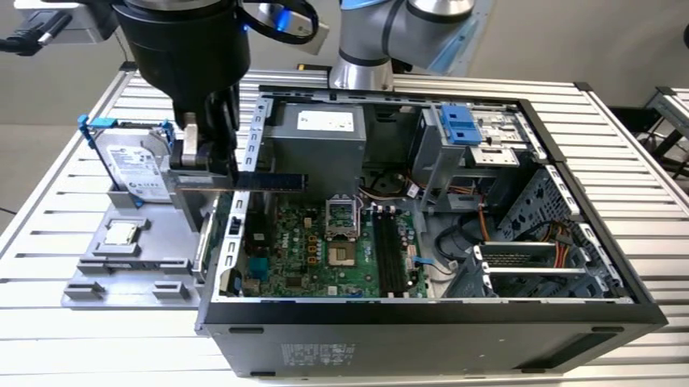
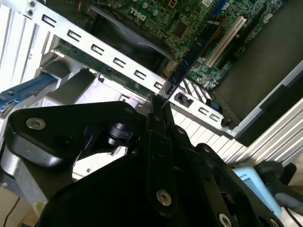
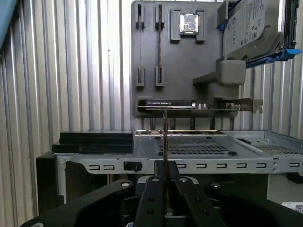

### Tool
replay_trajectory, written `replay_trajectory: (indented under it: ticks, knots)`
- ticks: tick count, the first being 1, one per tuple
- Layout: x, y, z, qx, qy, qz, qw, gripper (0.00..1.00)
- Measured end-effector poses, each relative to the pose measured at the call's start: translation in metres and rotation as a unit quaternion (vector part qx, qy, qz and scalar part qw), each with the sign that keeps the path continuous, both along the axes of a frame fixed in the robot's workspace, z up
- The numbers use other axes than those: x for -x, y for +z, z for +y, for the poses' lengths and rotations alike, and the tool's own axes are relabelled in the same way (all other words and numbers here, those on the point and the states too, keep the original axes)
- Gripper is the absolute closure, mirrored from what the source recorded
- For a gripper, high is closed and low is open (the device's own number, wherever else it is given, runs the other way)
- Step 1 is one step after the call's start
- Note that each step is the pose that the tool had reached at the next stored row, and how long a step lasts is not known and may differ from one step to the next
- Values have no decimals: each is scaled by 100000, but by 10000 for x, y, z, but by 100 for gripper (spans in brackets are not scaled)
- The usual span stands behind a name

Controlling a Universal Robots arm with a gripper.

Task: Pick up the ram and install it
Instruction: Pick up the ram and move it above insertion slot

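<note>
My gripper (image 1: 206,176) is shut on one end of the ram (image 1: 274,183), a thin stick that juts out level toward the exterior view's right. It hangs in the air over the open computer case's left wall (image 1: 254,137), above the motherboard (image 1: 312,246). The long black memory slots (image 1: 389,251) lie lower and further to the exterior view's right, apart from the ram. In the first wrist view the ram (image 2: 189,54) (image 3: 164,137) shows edge-on, sticking out from between the closed black fingers (image 2: 152,118) (image 3: 152,184).
A grey holder tray (image 1: 124,278) sits at the exterior view's left of the case, carrying a small silver processor chip (image 1: 119,234) and an upright hard drive (image 1: 140,169) in a blue frame. The case holds a power supply (image 1: 318,137), a drive cage (image 1: 473,133) and cables.
</note>
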State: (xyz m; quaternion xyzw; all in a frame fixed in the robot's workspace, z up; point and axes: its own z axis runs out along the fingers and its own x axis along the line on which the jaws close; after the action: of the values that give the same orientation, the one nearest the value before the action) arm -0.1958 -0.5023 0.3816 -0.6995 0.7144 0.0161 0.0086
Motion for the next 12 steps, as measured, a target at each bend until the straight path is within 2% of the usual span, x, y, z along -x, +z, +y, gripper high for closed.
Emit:
replay_trajectory:
  ticks: [12]
  knots:
    - [-197, 0, 2, -2, 1, -1, 100000, 100]
